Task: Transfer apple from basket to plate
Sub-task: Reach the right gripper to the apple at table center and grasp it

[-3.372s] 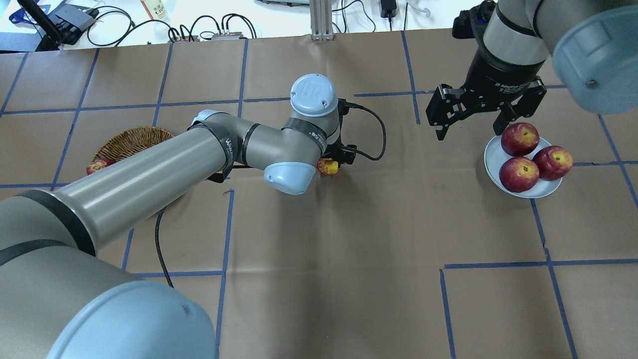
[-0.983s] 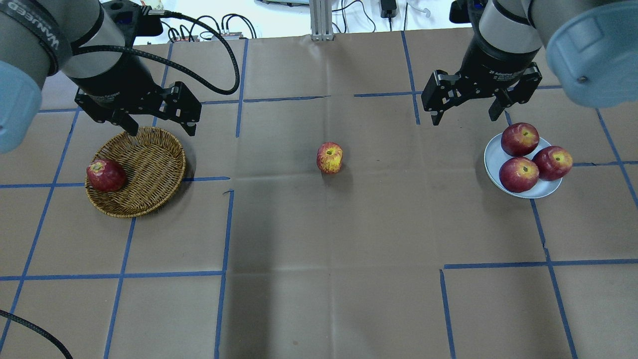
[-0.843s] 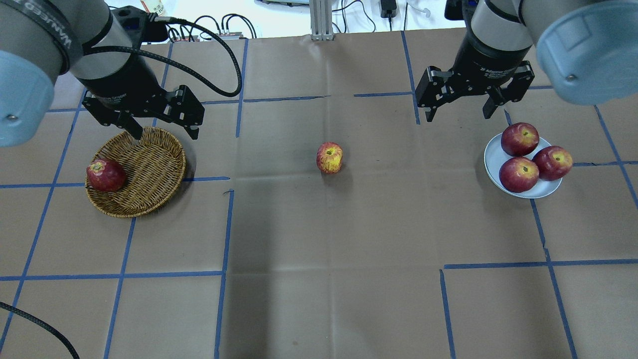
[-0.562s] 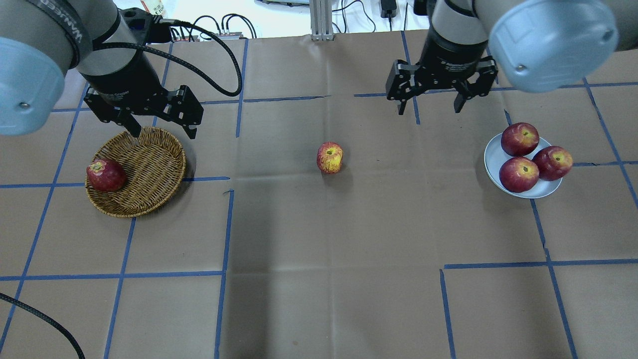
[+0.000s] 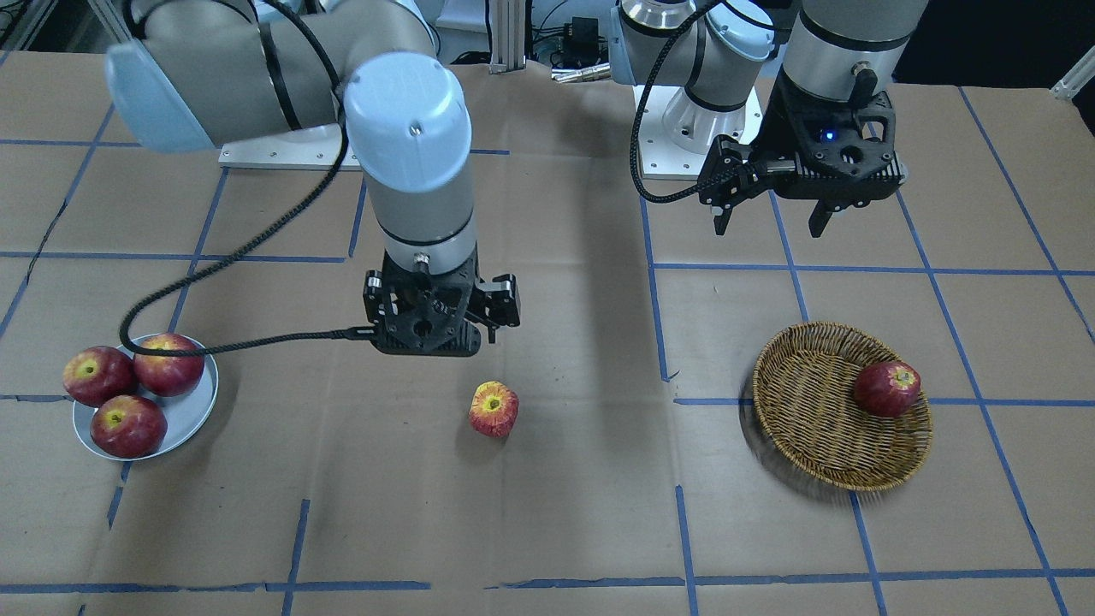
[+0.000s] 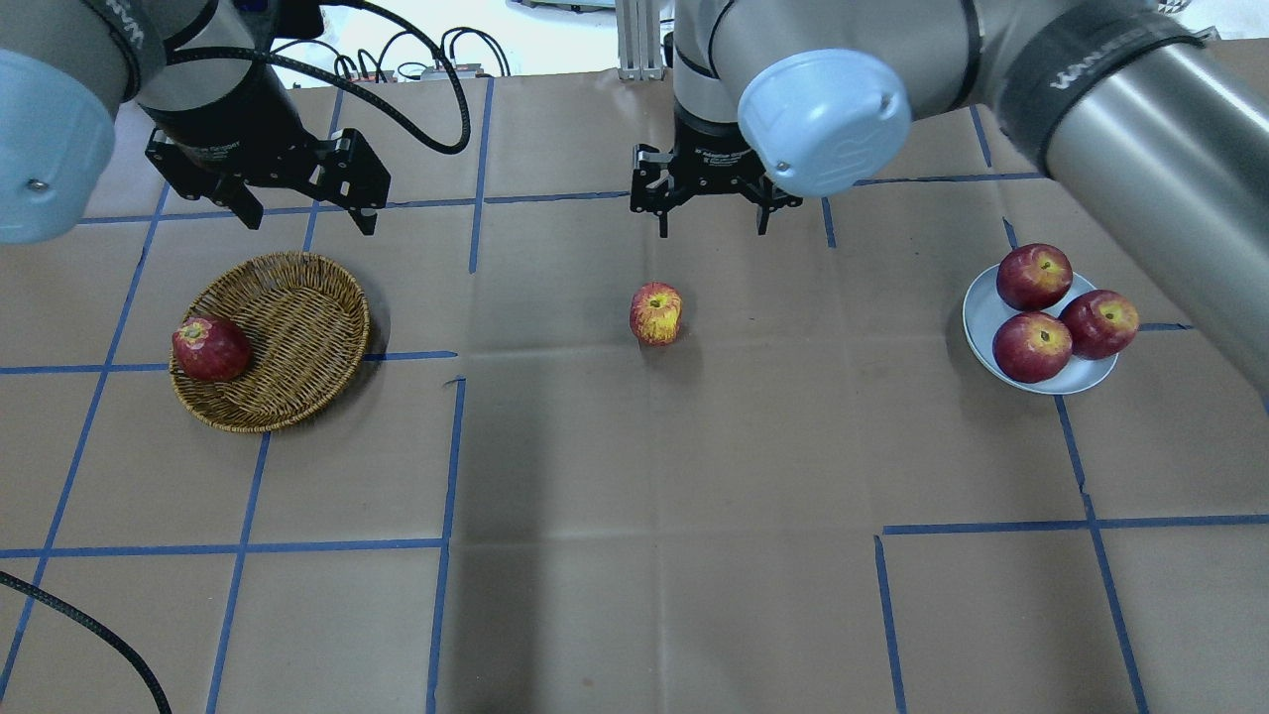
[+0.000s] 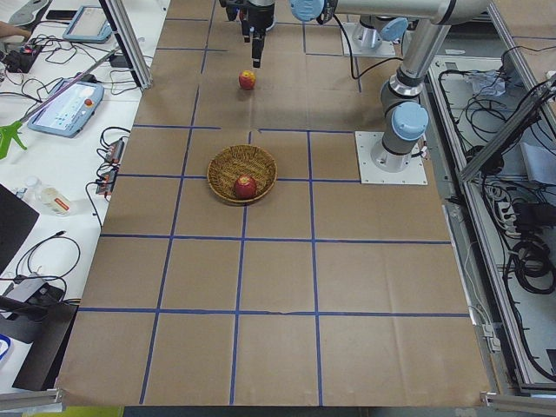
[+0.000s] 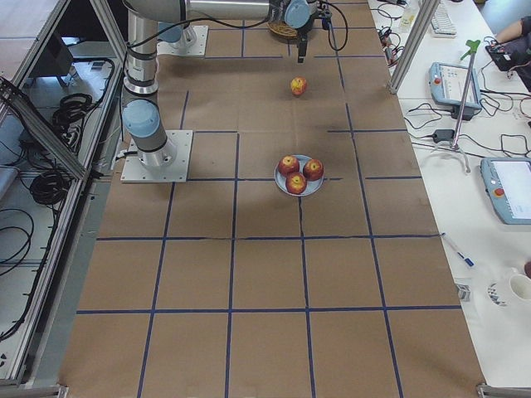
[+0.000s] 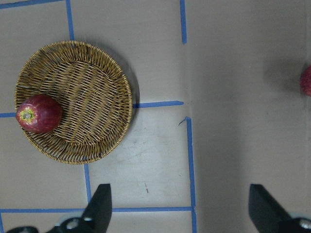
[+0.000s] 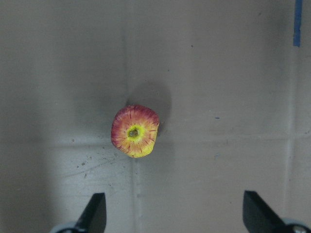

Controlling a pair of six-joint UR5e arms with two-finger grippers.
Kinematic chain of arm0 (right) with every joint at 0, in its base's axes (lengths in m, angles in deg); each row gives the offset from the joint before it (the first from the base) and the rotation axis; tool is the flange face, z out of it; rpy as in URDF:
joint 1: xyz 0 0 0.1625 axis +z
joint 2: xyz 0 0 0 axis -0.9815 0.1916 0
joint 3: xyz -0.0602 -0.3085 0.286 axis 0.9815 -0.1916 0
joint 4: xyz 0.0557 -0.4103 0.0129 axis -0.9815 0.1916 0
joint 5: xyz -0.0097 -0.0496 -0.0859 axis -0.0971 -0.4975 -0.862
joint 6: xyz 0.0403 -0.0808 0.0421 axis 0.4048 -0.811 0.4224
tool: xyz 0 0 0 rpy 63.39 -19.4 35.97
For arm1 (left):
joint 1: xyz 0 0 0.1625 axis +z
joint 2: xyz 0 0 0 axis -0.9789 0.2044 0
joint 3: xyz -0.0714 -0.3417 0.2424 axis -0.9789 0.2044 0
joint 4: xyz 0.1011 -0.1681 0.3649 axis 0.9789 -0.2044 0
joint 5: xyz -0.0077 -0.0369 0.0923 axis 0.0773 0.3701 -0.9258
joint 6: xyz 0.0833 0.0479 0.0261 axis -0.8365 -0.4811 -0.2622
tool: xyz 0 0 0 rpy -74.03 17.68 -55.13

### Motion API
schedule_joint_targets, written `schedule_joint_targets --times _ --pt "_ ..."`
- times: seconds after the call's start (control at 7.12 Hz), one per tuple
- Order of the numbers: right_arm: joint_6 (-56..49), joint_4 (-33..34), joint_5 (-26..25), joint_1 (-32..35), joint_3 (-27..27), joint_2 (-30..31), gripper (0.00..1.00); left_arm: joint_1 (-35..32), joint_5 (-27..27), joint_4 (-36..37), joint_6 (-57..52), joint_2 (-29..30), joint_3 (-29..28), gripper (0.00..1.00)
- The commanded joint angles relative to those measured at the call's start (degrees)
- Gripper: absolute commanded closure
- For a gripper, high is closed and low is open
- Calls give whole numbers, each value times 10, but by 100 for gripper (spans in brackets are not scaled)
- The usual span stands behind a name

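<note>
The pale red, yellow-streaked apple (image 6: 655, 313) stands alone on the table's middle, outside the basket; it also shows in the front view (image 5: 494, 410) and the right wrist view (image 10: 134, 131). My right gripper (image 6: 713, 224) is open and empty, hovering just behind and above the apple. The wicker basket (image 6: 297, 327) at the left holds one dark red apple (image 6: 210, 348). My left gripper (image 6: 307, 214) is open and empty behind the basket. The grey-blue plate (image 6: 981, 309) at the right holds three dark red apples.
The three plate apples (image 6: 1034, 276) cover most of the plate. Blue tape lines cross the brown paper table. Cables and a metal post (image 6: 639, 40) lie along the far edge. The left arm's black cable (image 6: 436, 99) loops near the basket.
My right gripper has moved left from behind the plate to behind the middle apple. My left gripper left that apple and drew back to behind the basket, then edged farther from its rim.
</note>
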State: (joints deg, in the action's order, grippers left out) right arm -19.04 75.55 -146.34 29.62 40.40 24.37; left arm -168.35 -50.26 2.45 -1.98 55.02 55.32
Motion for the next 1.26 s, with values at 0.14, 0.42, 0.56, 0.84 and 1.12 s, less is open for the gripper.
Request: schedule_joint_targets --times 0.14,0.42,0.56,0.84,1.12 --pt "26 112 -2 35 17 -94 0 1 -2 6 1 3 11 1" --pt "19 208 -3 30 79 -103 0 0 -1 -2 1 1 14 1" --pt "18 220 -17 29 92 -102 0 0 -1 -2 1 1 15 1" --pt "18 220 -36 30 92 -109 0 0 -1 -8 1 2 16 1" --pt "19 220 -36 30 87 -122 5 0 -1 -10 -1 3 17 1"
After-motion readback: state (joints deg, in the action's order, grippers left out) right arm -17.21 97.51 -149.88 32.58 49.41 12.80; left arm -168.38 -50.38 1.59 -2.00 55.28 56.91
